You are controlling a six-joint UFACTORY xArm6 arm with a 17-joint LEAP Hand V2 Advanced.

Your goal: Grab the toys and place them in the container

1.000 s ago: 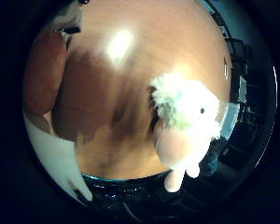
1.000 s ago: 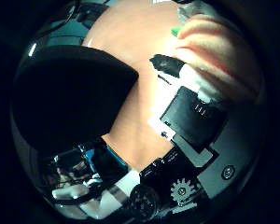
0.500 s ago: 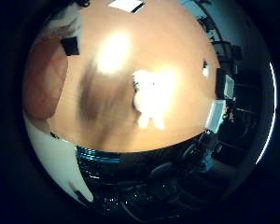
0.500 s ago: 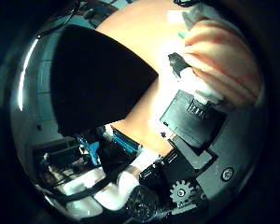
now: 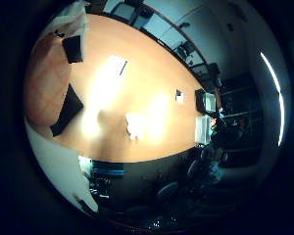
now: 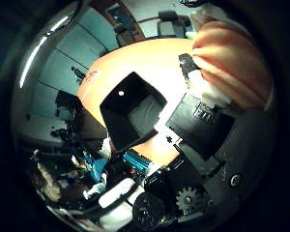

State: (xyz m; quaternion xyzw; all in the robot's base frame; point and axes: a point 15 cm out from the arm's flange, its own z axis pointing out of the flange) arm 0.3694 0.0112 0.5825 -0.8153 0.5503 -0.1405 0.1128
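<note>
We see the hand close to the camera in the thumb side palm view, with its black and white parts and a small gear filling one edge. Its fingers are curled around an orange striped toy, which presses against the palm and fills much of that corner. So we judge that the hand is closed on this toy and holds it high above the table.

The same orange toy shows also in the little finger side view, large at the rim, with black finger pieces lying on it.

Under the hand, on the long wooden table, stands the container, a black open box with dark walls and a pale floor inside. We cannot see any toy in it.

A second toy, a white fluffy toy, lies on the table near its edge, well apart from the hand. It looks small and bright in the reflected light, so we cannot tell its details.
</note>
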